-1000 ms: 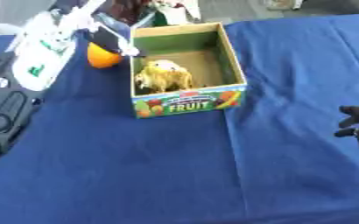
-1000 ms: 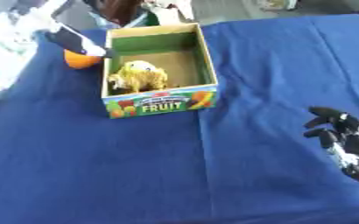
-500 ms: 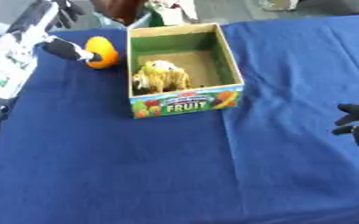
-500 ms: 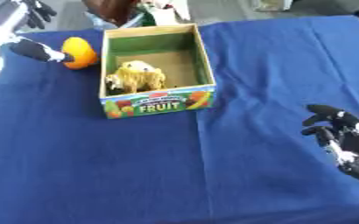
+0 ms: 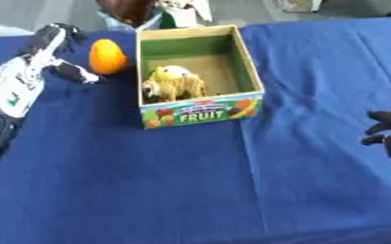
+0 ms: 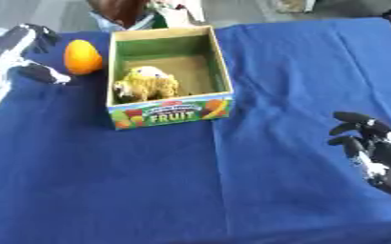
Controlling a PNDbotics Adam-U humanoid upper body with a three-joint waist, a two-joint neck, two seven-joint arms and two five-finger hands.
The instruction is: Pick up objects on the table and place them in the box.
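An orange fruit (image 5: 107,56) lies on the blue cloth just left of the cardboard fruit box (image 5: 200,112). Inside the box sits a yellow and white plush toy (image 5: 175,83). My left hand (image 5: 45,56) is at the far left, a little left of the orange and apart from it, fingers spread and open with the thumb pointing toward the fruit. My right hand (image 6: 372,147) hovers at the right edge near the table's front, fingers relaxed and empty.
The table is covered by a blue cloth (image 5: 190,176). Behind the box at the far edge stand a dark brown rounded object (image 5: 132,9) and a white item (image 5: 182,10).
My left hand has drawn back to the left, away from the orange, which now lies free on the cloth. The right hand has hardly moved.
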